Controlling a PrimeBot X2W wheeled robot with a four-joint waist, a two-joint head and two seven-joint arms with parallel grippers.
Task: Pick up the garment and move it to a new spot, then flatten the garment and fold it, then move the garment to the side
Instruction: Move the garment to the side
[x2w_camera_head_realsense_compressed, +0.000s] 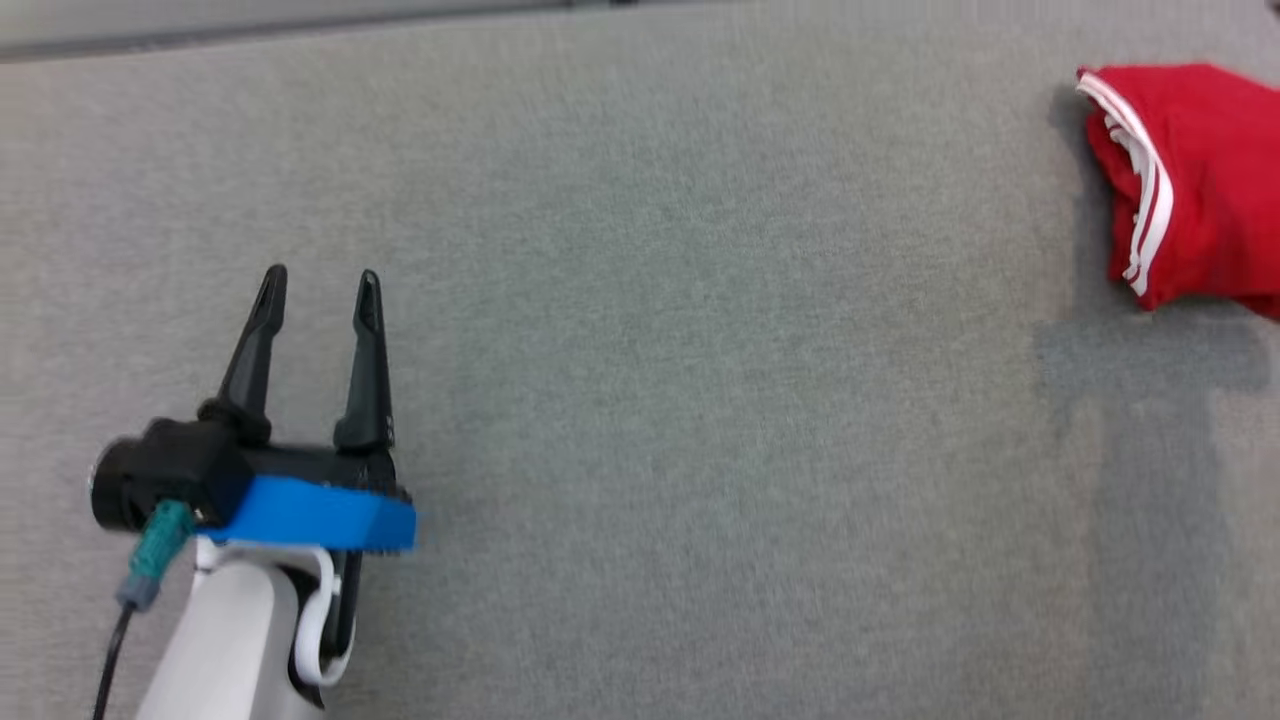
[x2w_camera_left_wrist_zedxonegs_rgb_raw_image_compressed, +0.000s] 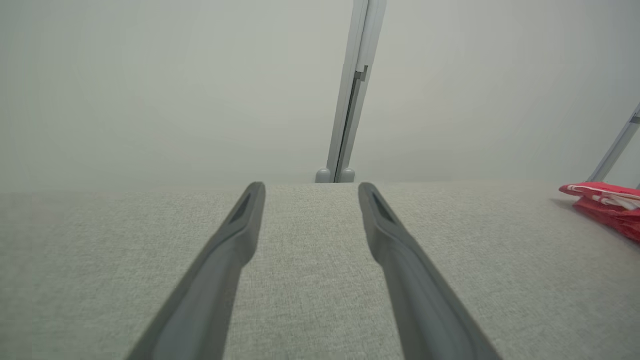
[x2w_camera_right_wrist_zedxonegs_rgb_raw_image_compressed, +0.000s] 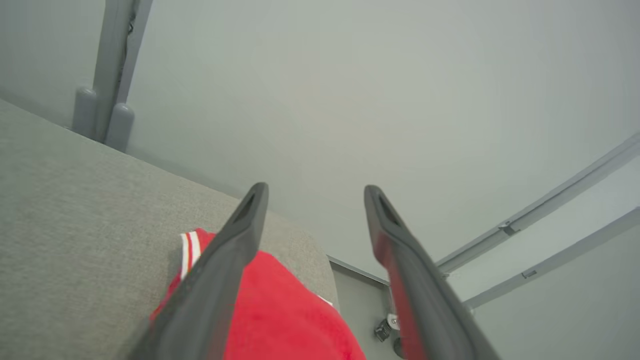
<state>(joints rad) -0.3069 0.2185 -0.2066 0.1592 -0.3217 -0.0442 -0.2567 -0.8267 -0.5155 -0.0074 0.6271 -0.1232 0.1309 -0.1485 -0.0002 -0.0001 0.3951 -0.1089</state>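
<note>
Surface: grey cloth-covered desk (x2w_camera_head_realsense_compressed: 700, 400), pale wall behind.
Left end effector (x2w_camera_head_realsense_compressed: 322, 273): over the desk's left part, fingers spread wide, holding nothing.
Garment (x2w_camera_head_realsense_compressed: 1200, 180): red with white stripes, a folded bundle at the desk's far right edge.
Right end effector (x2w_camera_right_wrist_zedxonegs_rgb_raw_image_compressed: 315, 187): over the garment at that edge, fingers wide apart, gripping nothing.
Progress: folding and setting aside look done; little seems left.

Grey woven-fabric tabletop (x2w_camera_head_realsense_compressed: 640, 420), evenly lit. Plain pale grey wall (x2w_camera_left_wrist_zedxonegs_rgb_raw_image_compressed: 150, 75) behind. Grey metal upright post (x2w_camera_left_wrist_zedxonegs_rgb_raw_image_compressed: 350, 100) at far edge; two slanted grey rails (x2w_camera_right_wrist_zedxonegs_rgb_raw_image_compressed: 545, 215) past the corner.
</note>
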